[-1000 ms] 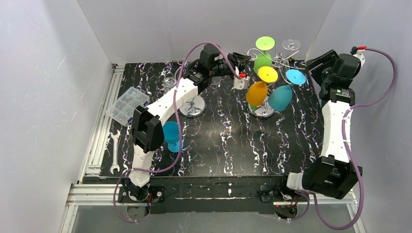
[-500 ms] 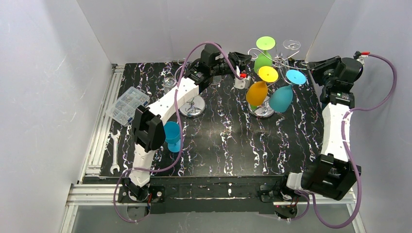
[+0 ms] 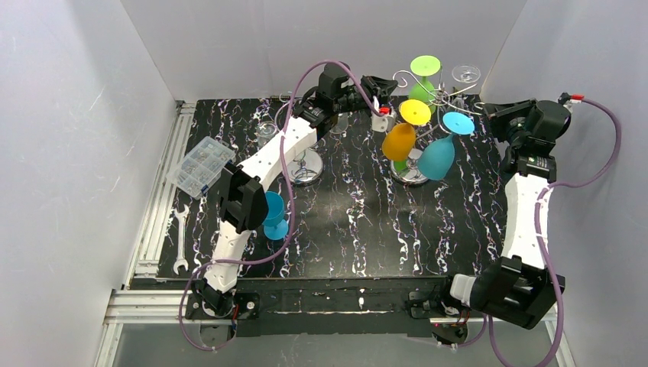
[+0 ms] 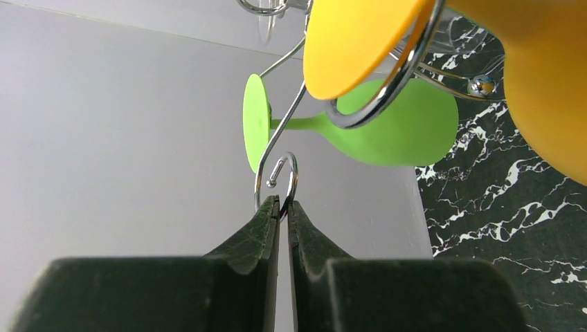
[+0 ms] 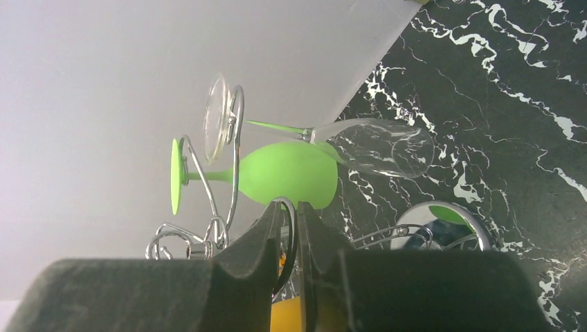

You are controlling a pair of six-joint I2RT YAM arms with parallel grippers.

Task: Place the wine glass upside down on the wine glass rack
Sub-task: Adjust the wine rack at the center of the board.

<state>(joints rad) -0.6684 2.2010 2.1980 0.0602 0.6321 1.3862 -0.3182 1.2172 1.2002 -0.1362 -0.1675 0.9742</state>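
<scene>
My left hand (image 4: 282,206) is pinched closed on the tip of one curled arm of the tall silver wire wine glass rack (image 3: 413,177). The rack's round base sits toward the far right of the black marbled tabletop (image 3: 359,222). My right hand (image 5: 291,211) is closed too, its fingers nipping another wire loop of the rack from the opposite side. A clear wine glass (image 5: 377,149) hangs bowl-down from a far arm, beside a lime-green wine glass (image 5: 287,173). An orange wine glass (image 4: 547,83) and a teal wine glass (image 3: 437,157) hang on nearer arms.
</scene>
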